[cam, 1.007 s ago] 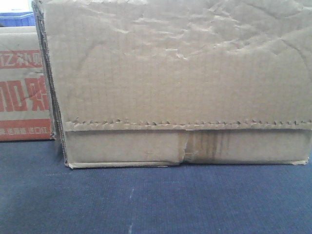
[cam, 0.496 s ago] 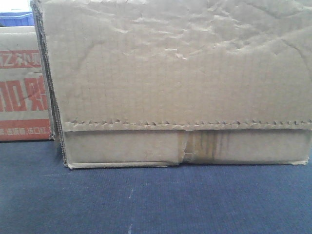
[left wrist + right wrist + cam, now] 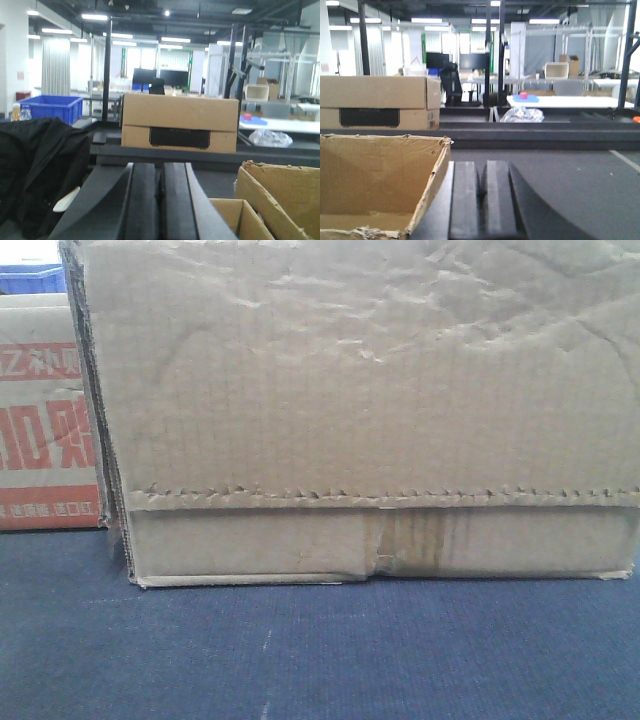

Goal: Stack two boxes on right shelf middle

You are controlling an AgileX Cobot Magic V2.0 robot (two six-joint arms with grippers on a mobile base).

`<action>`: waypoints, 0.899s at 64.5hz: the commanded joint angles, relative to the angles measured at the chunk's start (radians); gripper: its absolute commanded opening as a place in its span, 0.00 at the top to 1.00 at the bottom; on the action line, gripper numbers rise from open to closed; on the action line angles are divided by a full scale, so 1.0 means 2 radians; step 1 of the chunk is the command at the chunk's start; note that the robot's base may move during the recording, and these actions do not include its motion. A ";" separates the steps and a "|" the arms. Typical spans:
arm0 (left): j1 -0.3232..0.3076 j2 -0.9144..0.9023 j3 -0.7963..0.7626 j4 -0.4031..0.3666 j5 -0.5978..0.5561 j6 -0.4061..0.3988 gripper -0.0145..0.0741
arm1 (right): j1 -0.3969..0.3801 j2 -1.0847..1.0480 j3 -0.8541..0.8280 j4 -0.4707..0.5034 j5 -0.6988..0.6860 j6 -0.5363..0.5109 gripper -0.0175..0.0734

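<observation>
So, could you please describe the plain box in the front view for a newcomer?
Start at the dark blue surface across the bottom of the front view. The large brown box stands on it, filling most of the picture. Unlike the red-printed carton left of it, it is plain and wrinkled, with a serrated flap edge.

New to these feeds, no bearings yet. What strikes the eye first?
The large wrinkled brown corrugated cardboard box fills most of the front view, sitting on a dark blue surface. In the wrist views the shut black left gripper and right gripper jut up from the bottom edge, and a closed brown box with a black panel stands further off.
</observation>
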 commanded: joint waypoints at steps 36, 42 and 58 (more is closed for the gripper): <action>-0.031 0.283 -0.168 0.000 0.184 0.000 0.23 | 0.000 0.300 -0.176 -0.004 0.080 -0.001 0.20; -0.031 0.326 -0.207 -0.003 0.237 0.000 0.21 | 0.000 0.303 -0.176 -0.004 0.080 -0.001 0.19; -0.031 0.484 -0.367 0.003 0.341 0.033 0.21 | 0.005 0.303 -0.176 -0.004 0.078 -0.001 0.19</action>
